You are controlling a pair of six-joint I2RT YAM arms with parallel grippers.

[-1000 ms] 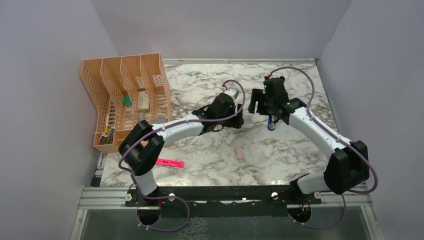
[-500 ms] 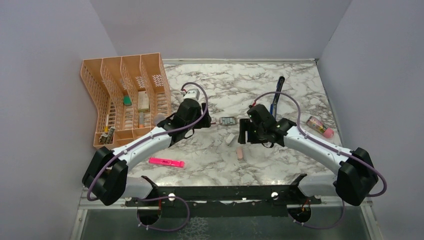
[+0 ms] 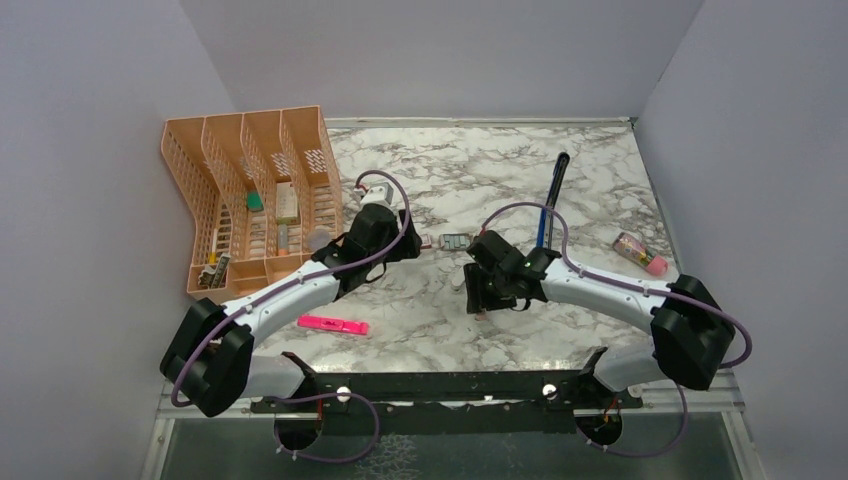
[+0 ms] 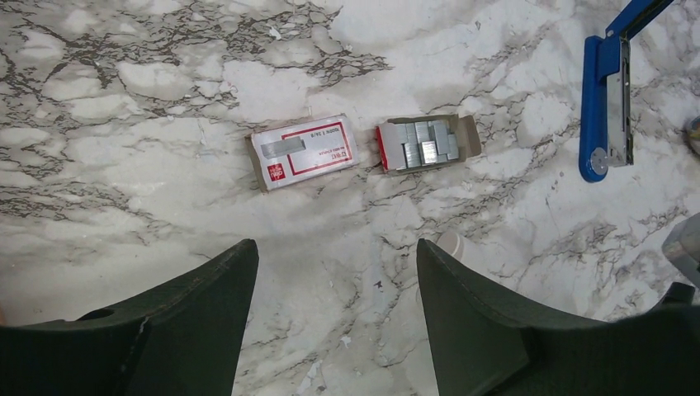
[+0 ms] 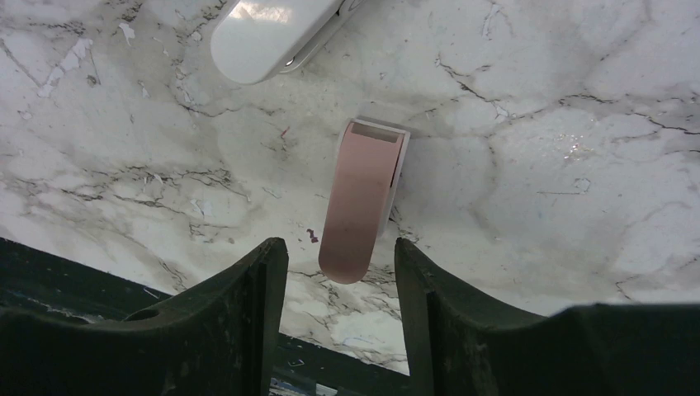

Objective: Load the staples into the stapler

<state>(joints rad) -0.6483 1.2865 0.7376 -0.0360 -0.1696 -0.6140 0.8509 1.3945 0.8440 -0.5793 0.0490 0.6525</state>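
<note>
The staples (image 4: pixel 427 145) are a silvery block in a small open tray, with the red-and-white box (image 4: pixel 303 152) to its left; in the top view the tray (image 3: pixel 455 241) lies mid-table. The blue stapler (image 4: pixel 604 107) lies open with its metal channel showing; in the top view it (image 3: pixel 548 200) lies at the back right. My left gripper (image 4: pixel 334 247) is open and empty, short of the box and tray, also seen from above (image 3: pixel 408 248). My right gripper (image 5: pixel 341 247) is open, straddling the near end of the peach-pink piece (image 5: pixel 361 214), and shows in the top view (image 3: pixel 478 293).
A white capsule-shaped piece (image 5: pixel 272 29) lies just beyond the peach piece. A pink highlighter (image 3: pixel 339 325) lies near the front left. An orange mesh organizer (image 3: pixel 250 190) stands at the back left. A small pink-tipped item (image 3: pixel 640 253) lies at the right.
My left gripper has moved left. The stapler, earlier at my right gripper, now lies on the table. My right gripper has moved left and nearer, over the peach piece.
</note>
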